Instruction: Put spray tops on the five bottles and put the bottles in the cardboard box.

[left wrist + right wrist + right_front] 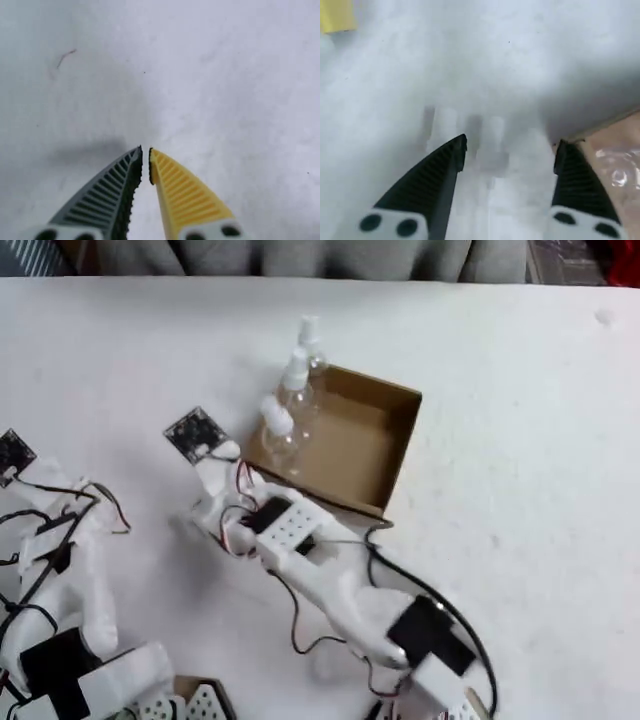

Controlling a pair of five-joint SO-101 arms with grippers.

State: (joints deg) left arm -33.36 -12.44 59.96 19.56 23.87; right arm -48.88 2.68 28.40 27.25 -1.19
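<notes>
Cardboard box (360,445) near the middle of the white table (520,540), open side up, turned askew to the table's edges. Three clear bottles (298,398) upright in a row along the box's 10 o'clock wall, each with a white spray top (296,365) on. Row running from 9 o'clock of the box round to 11 o'clock, the bottles close together. Hard to tell from above whether just inside that wall or just outside it.

Right arm (340,585) in from 5 o'clock of the table, stretched toward 10 o'clock, wrist at the box's 8 o'clock corner, a black cable (440,602) trailing along it. Right gripper (512,145) low over the table, both black fingers (430,185) spread wide apart, pinching nothing. Pale upright shapes on the table between and beyond the tips, too blurred to name. Beside one finger, in the right wrist view, a strip of the brown box with a clear shiny thing (615,172) on it, likely one of the bottles but not sure. Farther off on the table, a yellow patch (335,15), not identifiable.

Left arm (85,580) folded at 8 o'clock of the table, well apart from the box, thin dark wires draped over it. Left gripper (145,155) pointed down at bare table: one grey finger (105,200), one yellow finger (185,200), toothed inner faces pressed nearly together, a hairline slit at the tips, nothing held.
</notes>
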